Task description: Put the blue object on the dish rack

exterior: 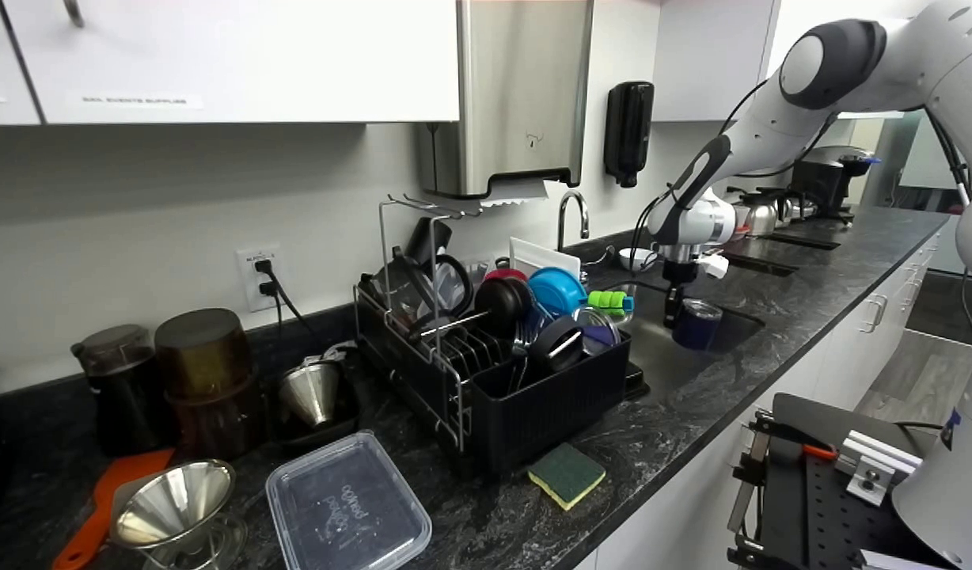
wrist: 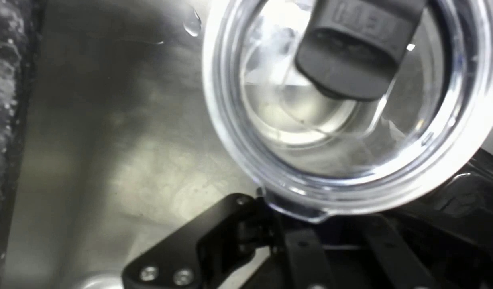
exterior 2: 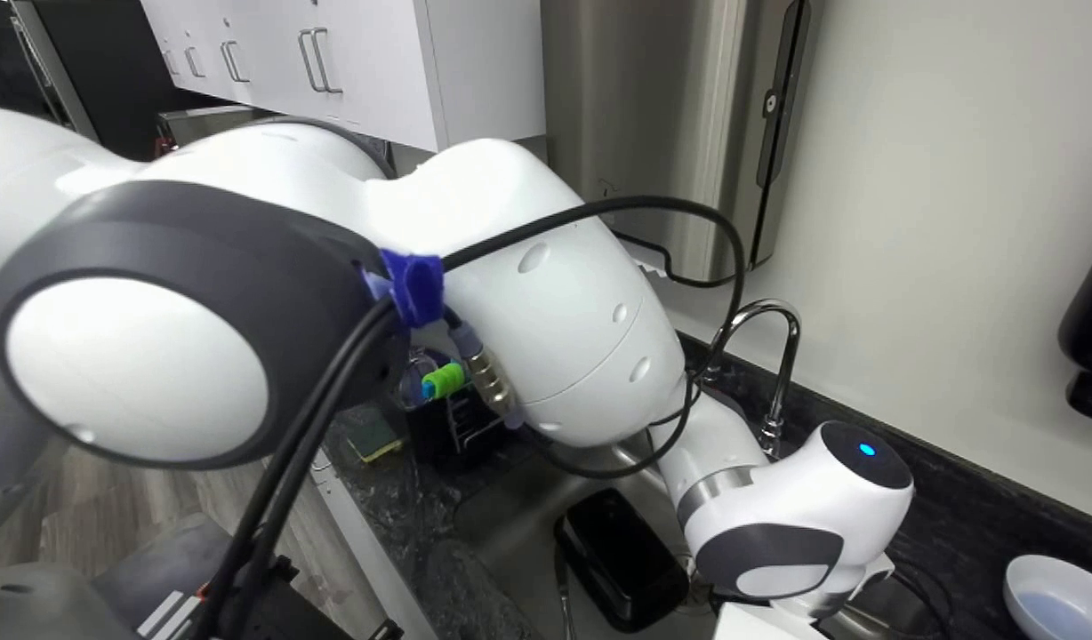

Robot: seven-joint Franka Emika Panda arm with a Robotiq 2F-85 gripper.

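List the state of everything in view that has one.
mug: lidded, roughly upright, at the sink, lift unclear
tool: shut, apparently on the mug
rack: loaded, mug not on it yet
container: lidded
sponge: flat, green side up
faucet: not visibly running
paper dispenser: sheet hanging out
outlet: two plugs in
upper cabinets: shut
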